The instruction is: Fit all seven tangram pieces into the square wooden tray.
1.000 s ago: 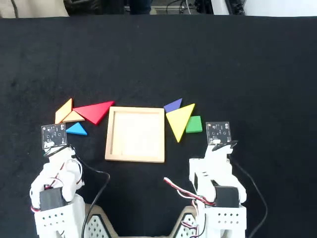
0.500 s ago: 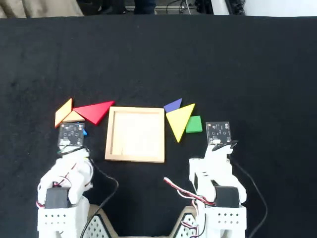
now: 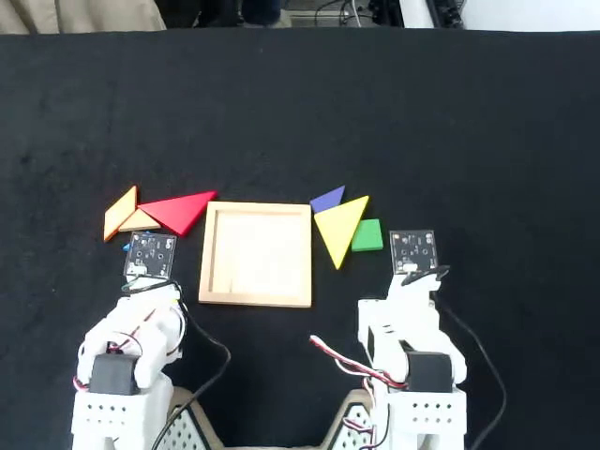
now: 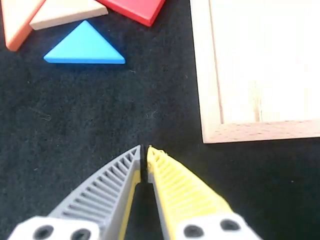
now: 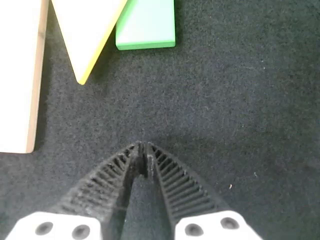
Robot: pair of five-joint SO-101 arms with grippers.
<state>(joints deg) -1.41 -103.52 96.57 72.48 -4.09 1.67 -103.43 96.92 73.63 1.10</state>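
Observation:
The square wooden tray [image 3: 208, 281] lies mid-table with nothing in it, and its corner [image 4: 212, 132] is close to my left gripper [image 4: 144, 149], which is shut and empty. Left of the tray lie the red triangle [image 3: 178, 211], orange piece [image 3: 119, 210], tan triangle [image 3: 140, 221] and blue triangle [image 4: 85, 47]. On the tray's right are the purple triangle [image 3: 327, 199], yellow triangle [image 3: 339, 227] and green square [image 3: 367, 234]. My right gripper [image 5: 144, 146] is shut and empty, short of the green square [image 5: 145, 26] and the yellow triangle's tip [image 5: 87, 30].
The black cloth covers the whole table. Both arm bases [image 3: 112, 403] [image 3: 417, 398] stand at the near edge. The far half of the table holds no objects.
The left arm has swung right, toward the tray's left side, and now covers most of the blue triangle in the high view. The right arm and all pieces are unmoved.

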